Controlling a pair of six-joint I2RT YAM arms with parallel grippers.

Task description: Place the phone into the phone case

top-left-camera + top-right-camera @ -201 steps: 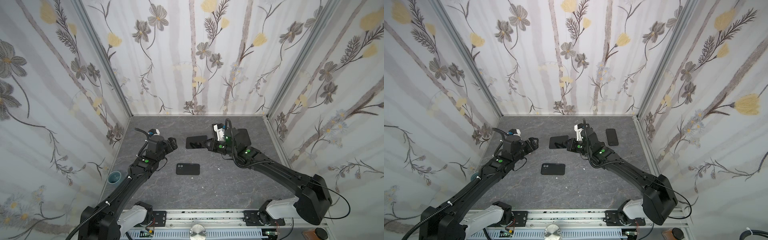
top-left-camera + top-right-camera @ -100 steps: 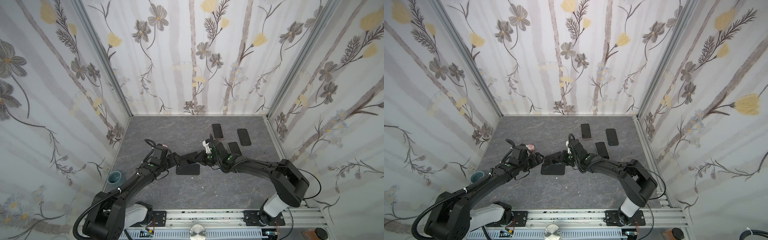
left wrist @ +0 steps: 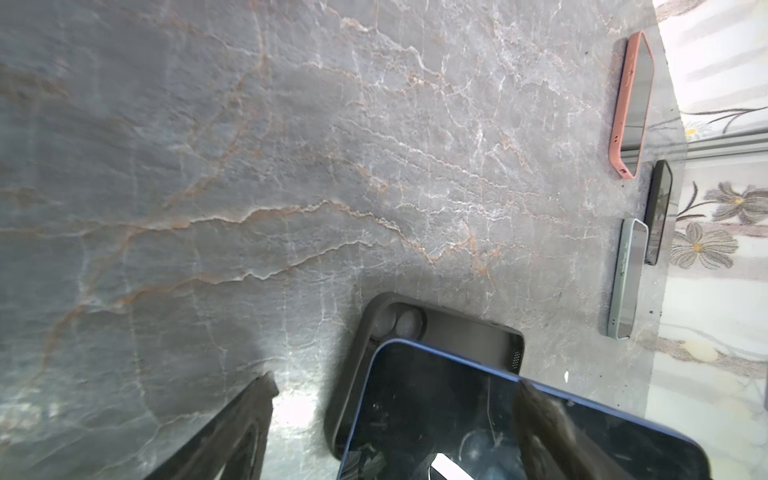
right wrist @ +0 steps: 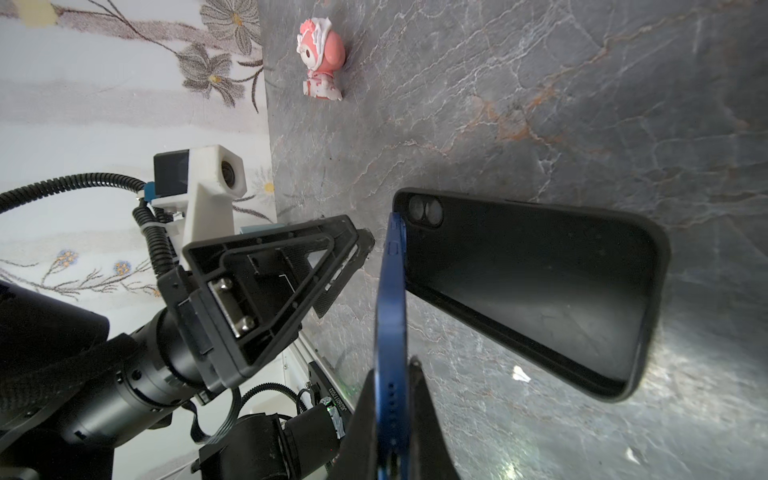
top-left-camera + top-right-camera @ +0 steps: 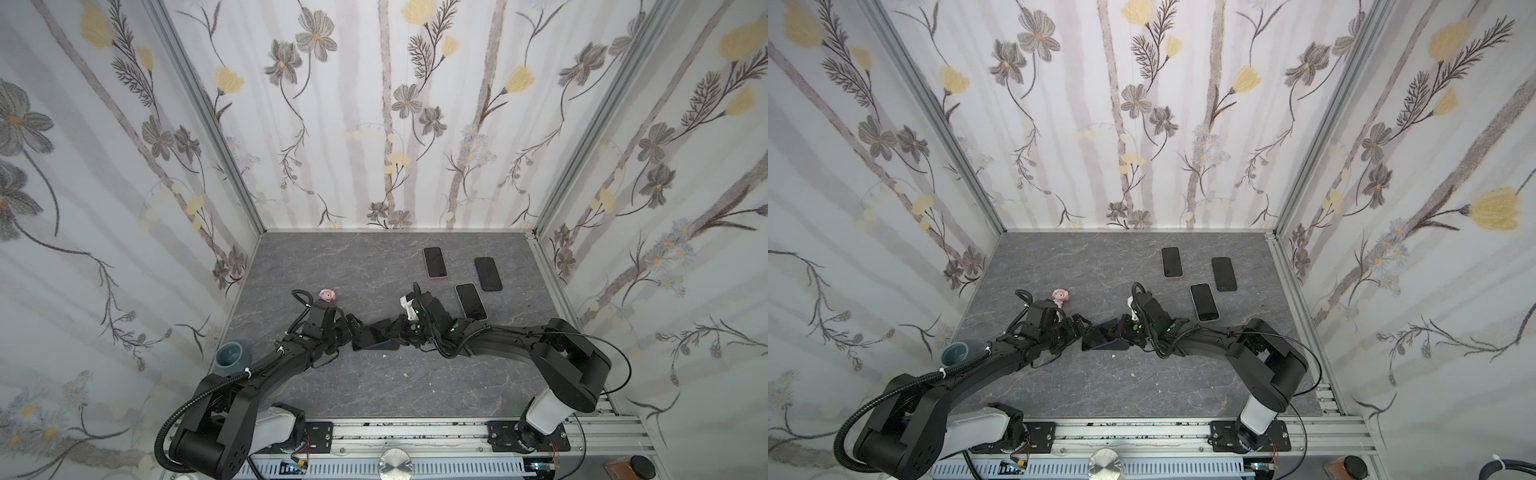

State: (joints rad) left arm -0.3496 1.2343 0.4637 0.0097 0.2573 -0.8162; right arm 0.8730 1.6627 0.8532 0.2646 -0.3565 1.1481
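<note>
Both arms lie low and stretched, reaching from the front rail to the middle of the tabletop (image 5: 374,257), and their wrists almost meet there. The left end effector (image 5: 353,330) has its fingers wide apart and holds nothing. It stands just beside the left end of the phone case (image 4: 540,282). The right end effector (image 5: 395,332) has its fingers together on one short end of the phone (image 4: 390,291), and they clamp it by its flat faces.

The phone is blue at its edge, and in both top views its long axis runs left to right. It is tilted: the gripped end is higher, and the far end points down toward the left arm. This far end meets the case at the corner with the camera opening. The screen faces up, away from the case. The black case lies flat with its open side up, and its long axis also runs left to right. I cannot tell if the phone's end already sits inside the rim.

One second ago both arms were higher and further back. The phone hung over the back of the tabletop and the case lay alone. Half a second ago the arms were already low at the case, nearly as now.
</note>
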